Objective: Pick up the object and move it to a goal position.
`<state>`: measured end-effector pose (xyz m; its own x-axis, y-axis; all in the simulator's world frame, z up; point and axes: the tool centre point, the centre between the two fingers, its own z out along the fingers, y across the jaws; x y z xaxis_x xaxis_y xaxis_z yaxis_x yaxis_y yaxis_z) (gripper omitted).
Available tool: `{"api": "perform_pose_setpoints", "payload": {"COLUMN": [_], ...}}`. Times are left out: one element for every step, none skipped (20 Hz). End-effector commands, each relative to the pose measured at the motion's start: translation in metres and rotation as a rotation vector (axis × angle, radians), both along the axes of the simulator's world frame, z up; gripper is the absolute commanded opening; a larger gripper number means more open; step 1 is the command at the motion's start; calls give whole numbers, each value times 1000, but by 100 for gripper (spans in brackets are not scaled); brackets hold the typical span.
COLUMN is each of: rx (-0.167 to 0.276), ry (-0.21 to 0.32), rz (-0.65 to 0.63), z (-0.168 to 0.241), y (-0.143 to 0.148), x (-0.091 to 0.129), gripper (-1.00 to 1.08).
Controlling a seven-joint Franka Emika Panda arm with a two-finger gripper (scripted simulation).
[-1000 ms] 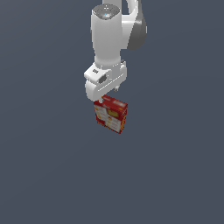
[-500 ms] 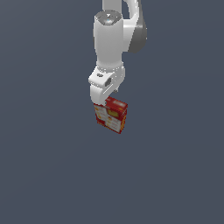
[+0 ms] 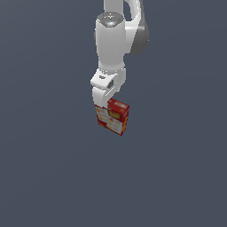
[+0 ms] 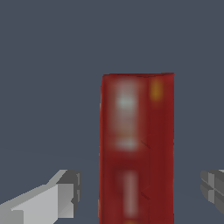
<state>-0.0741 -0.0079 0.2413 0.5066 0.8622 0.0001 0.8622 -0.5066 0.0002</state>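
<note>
A Panda arm's gripper (image 3: 105, 103) hangs directly over the upright red box (image 3: 113, 117) — jaws spread wide, a finger (image 4: 61, 194) on either side, touching neither face — the approach apparently near complete, closing and lifting toward the goal judged next.

The box (image 3: 113, 117) looks like thin red card with smooth printed yellow and white patches, the arm (image 3: 114, 42) looks like smooth white plastic with a soft shine, and the gripper (image 4: 139, 192) fingers (image 4: 61, 194) look dull grey.
</note>
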Motion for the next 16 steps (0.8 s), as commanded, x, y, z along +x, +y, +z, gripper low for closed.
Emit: {"api": "perform_pose_setpoints", "payload": {"rx": [0, 0, 0, 0, 0, 0, 0, 0, 0, 0, 0, 0, 0, 0, 0, 0], "ry": [0, 0, 0, 0, 0, 0, 0, 0, 0, 0, 0, 0, 0, 0, 0, 0], "rz": [0, 0, 1, 1, 2, 2, 2, 3, 3, 3, 4, 4, 4, 4, 4, 4], "z": [-3, -6, -9, -13, -17, -22, -27, -31, -35, -39, -42, -45, -47, -48, -49, -49], "y": [0, 0, 0, 0, 0, 0, 0, 0, 0, 0, 0, 0, 0, 0, 0, 0], "x": [0, 0, 0, -1, -1, -1, -1, -1, -1, -1, -1, -1, -1, -1, 0, 0], "gripper": [100, 100, 100, 100, 100, 100, 100, 100, 100, 100, 100, 100, 100, 100, 100, 100]}}
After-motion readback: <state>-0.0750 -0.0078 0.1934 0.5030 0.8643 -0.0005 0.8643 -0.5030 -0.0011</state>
